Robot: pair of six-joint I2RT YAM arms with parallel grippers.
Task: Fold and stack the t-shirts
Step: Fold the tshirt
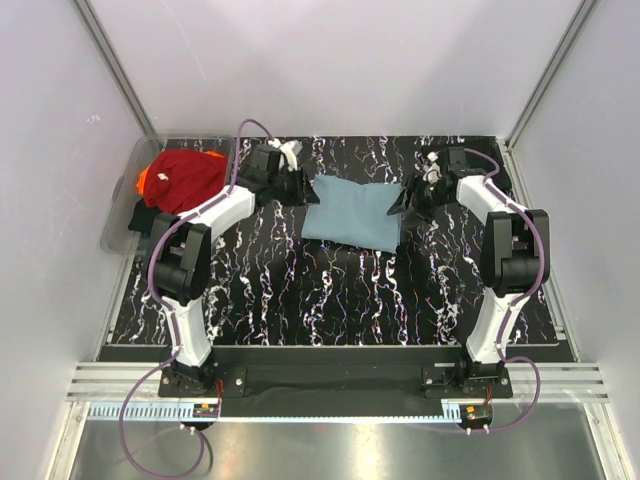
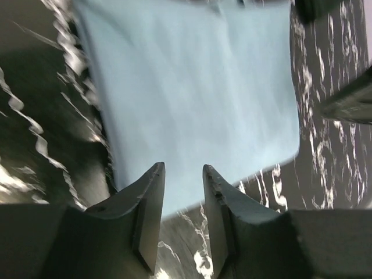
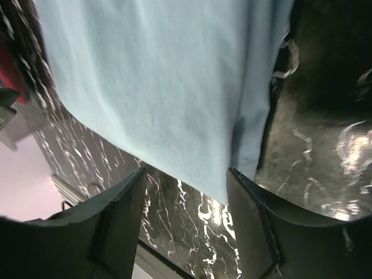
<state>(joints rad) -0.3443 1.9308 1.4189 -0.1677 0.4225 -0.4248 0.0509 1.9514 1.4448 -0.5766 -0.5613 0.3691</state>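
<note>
Jaws parted on both, clasping nothing: left gripper hovering over the left edge of the teal-blue t-shirt, right gripper over its right edge. Lying flat mid-table, marbled table opening on every side. Reaching forward, wrists turning inward. Blurring in both wrist views; red t-shirt sitting half-hidden in clear tub.

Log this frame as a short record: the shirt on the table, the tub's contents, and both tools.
blue shirt: flat rectangle, no sleeves showing, mid table
tub: far left corner; holds red shirt, orange shirt and black shirt, heaped
left tool: open, at the blue shirt's left edge, holding nothing
right tool: open, at its right edge, holding nothing
</note>
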